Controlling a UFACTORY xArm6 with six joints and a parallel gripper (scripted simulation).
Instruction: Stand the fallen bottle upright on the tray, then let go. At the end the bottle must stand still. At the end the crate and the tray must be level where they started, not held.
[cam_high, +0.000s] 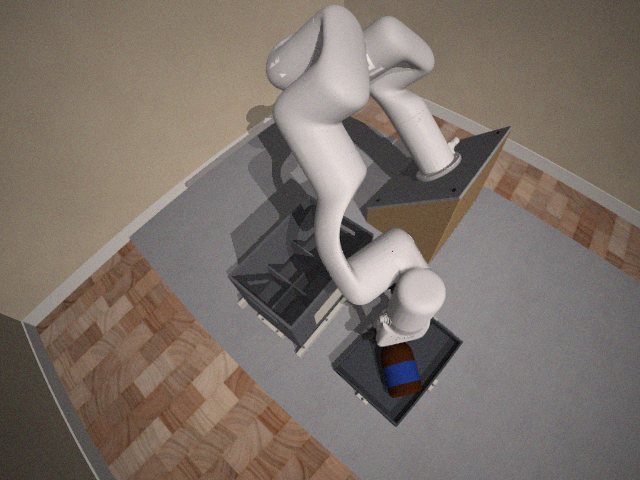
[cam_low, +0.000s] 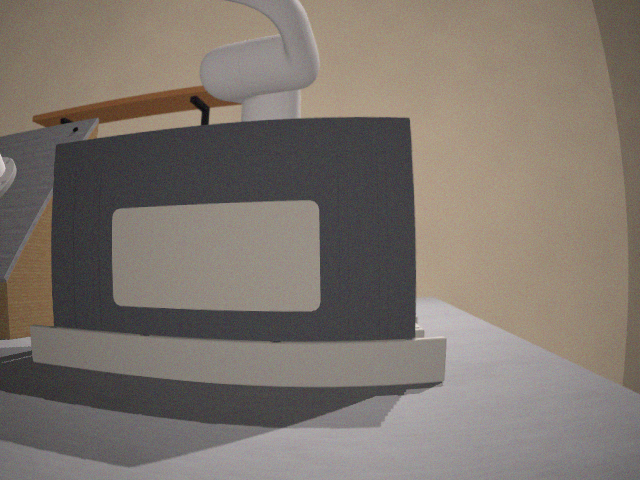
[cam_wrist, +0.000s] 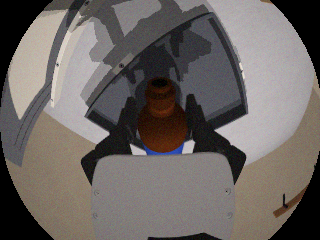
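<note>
Grey plastic on the left: one crate (cam_high: 258, 304) with inner dividers, standing on pale runners on the table (cam_high: 516, 310). From the exterior view its near wall carries a single pale rounded panel (cam_low: 216, 255), and I can read no writing on it. The arm's forearm passes over the crate's right side.

Next to the right I count one dark tray (cam_high: 444, 356), near the crate's lower right corner but apart from it. One brown bottle (cam_high: 400, 373) lies on its side in the tray, wrapped by one blue band (cam_high: 401, 374) with no lettering I can make out. Its base points at the tray's lower rim and sits near it, and its other end is hidden under the wrist in the top view.

In the wrist view the claw (cam_wrist: 160, 102) is partly open, with its two dark fingers on either side of the bottle's shoulders. It has no grip on the bottle, and I cannot tell whether the pads touch the glass.

Right of the tray, bare grey table runs on towards the wood-block floor (cam_high: 594, 222).
</note>
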